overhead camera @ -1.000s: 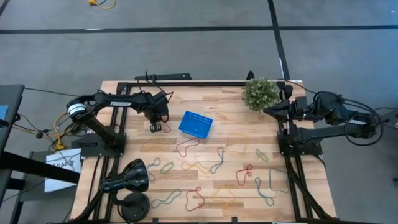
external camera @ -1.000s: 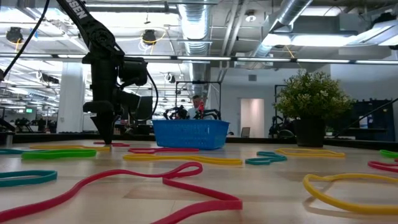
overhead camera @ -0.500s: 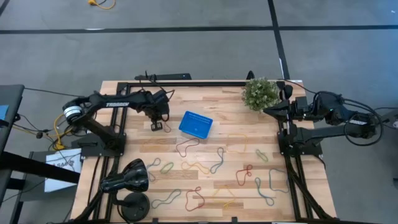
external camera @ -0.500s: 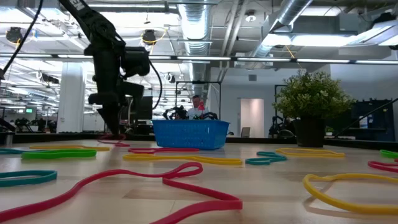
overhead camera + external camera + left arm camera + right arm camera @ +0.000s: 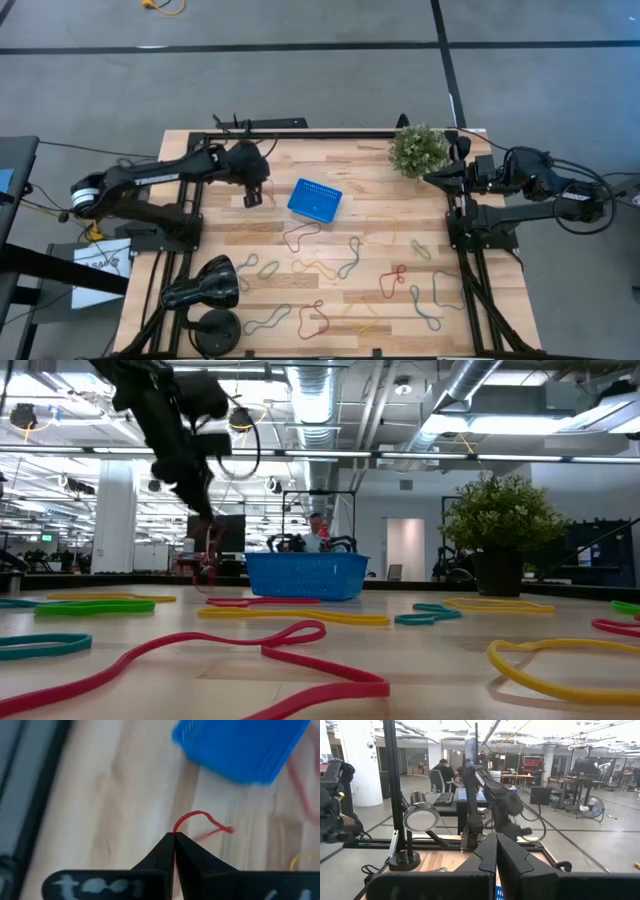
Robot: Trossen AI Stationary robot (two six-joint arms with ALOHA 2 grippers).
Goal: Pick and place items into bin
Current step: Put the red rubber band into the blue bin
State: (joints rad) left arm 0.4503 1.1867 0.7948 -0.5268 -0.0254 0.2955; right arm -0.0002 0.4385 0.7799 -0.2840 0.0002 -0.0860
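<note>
My left gripper [image 5: 252, 196] hangs above the table just left of the blue mesh bin [image 5: 315, 199], shut on a thin red band [image 5: 210, 552]. In the low view the gripper [image 5: 204, 520] is high and tilted, left of the bin [image 5: 305, 575]. The left wrist view shows the shut fingertips [image 5: 174, 836], the red loop [image 5: 200, 817] and the bin [image 5: 240, 745] beyond. Several coloured bands [image 5: 325, 265] lie flat on the near half of the table. My right gripper [image 5: 430, 178] waits shut at the right edge beside the plant; its wrist view shows it [image 5: 496, 837] shut. My left gripper pinches the red band at the top of its loop [image 5: 176, 827] between the two fingertips, coming from above and slanting down. The band [image 5: 210, 560] hangs slack below the fingers; whether its lower end touches the table I cannot tell.
A bushy potted plant [image 5: 418, 150] stands at the far right corner, also in the low view [image 5: 500, 525]. A black lamp [image 5: 205, 285] sits at the near left corner. Red and yellow bands [image 5: 290, 635] lie close to the low camera. Bare wood lies between bin and plant.
My left gripper has risen from the table, tipped over and moved a little toward the bin, staying shut. The red band has come up with it and now hangs below the fingers instead of lying flat.
</note>
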